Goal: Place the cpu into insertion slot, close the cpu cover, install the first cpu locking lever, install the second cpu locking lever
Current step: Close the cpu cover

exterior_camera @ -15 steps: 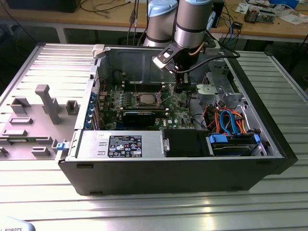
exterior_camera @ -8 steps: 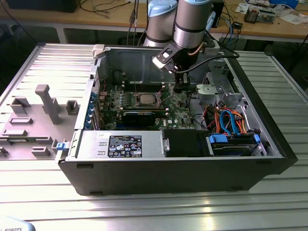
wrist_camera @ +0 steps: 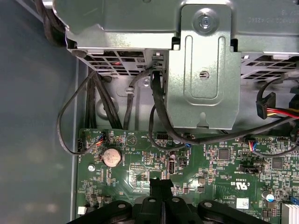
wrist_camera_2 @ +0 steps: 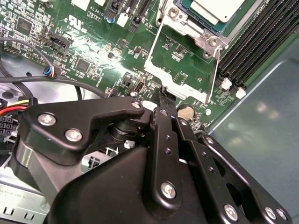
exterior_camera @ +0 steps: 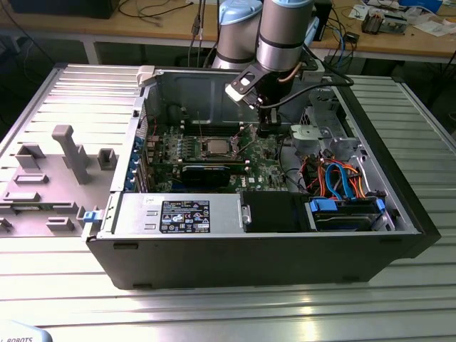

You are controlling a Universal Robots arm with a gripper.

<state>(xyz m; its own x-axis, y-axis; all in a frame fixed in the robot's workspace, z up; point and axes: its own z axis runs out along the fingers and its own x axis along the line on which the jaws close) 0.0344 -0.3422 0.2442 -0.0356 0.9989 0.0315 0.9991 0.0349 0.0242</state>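
Observation:
The cpu [wrist_camera_2: 216,8] lies silver side up in the insertion slot [wrist_camera_2: 205,31]; in the exterior view it is the silver square [exterior_camera: 214,147] mid-board. The cpu cover [wrist_camera_2: 154,60], a silvery frame with a square window, is swung open and lies over the green board beside the slot. My gripper [wrist_camera_2: 163,91] is shut, its black fingertips pressed together at the cover's free edge; I cannot tell if they touch it. The exterior view puts the gripper [exterior_camera: 267,131] low over the board, to the exterior view's right of the slot. A thin metal rod [wrist_camera_2: 217,70] follows one side of the cover.
Long black memory slots [wrist_camera_2: 261,37] run beside the socket. A coin battery [wrist_camera: 111,157] sits by the fingertips [wrist_camera: 159,183]. Black cables [wrist_camera: 156,100] and a metal drive bracket [wrist_camera: 201,70] lie just beyond. Case walls [exterior_camera: 178,89] enclose the space. A grey fixture [exterior_camera: 68,153] stands outside the case.

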